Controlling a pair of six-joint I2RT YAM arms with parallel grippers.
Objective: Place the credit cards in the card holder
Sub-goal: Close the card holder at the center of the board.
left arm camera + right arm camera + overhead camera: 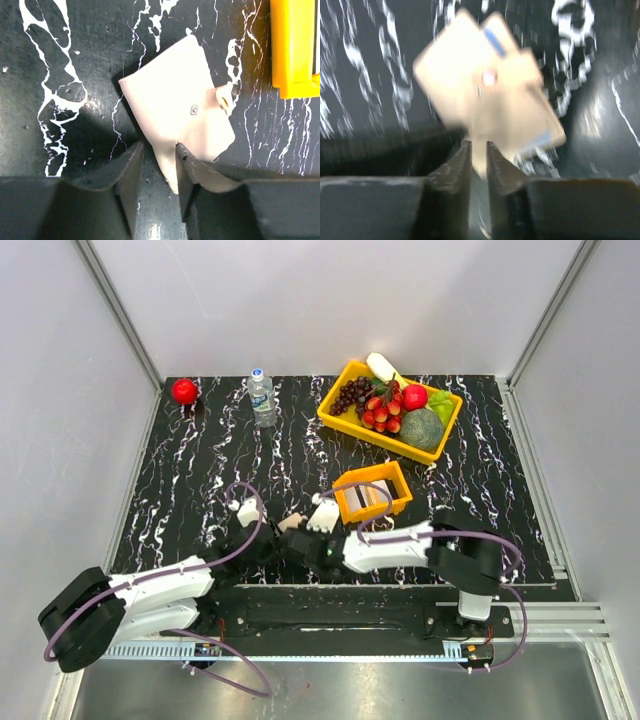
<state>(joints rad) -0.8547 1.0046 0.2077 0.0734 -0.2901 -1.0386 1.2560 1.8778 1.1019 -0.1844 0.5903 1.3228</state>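
The tan card holder (290, 523) lies on the black marble table between my two grippers. In the left wrist view the card holder (175, 95) lies flat, and one corner reaches down between the fingers of my left gripper (159, 155). Those jaws stand apart, with a gap on the left side of that corner. In the blurred right wrist view the card holder (485, 90) shows blue credit-card edges (495, 40). My right gripper (478, 147) has a narrow gap filled by the holder's corner. Silvery credit cards (368, 496) stand in the small orange tray (398, 492).
A big yellow tray (338, 415) of fruit sits at the back right, a water bottle (262, 395) at the back middle, and a red apple (184, 390) at the back left. The orange tray's corner (292, 50) lies close to the right of the holder.
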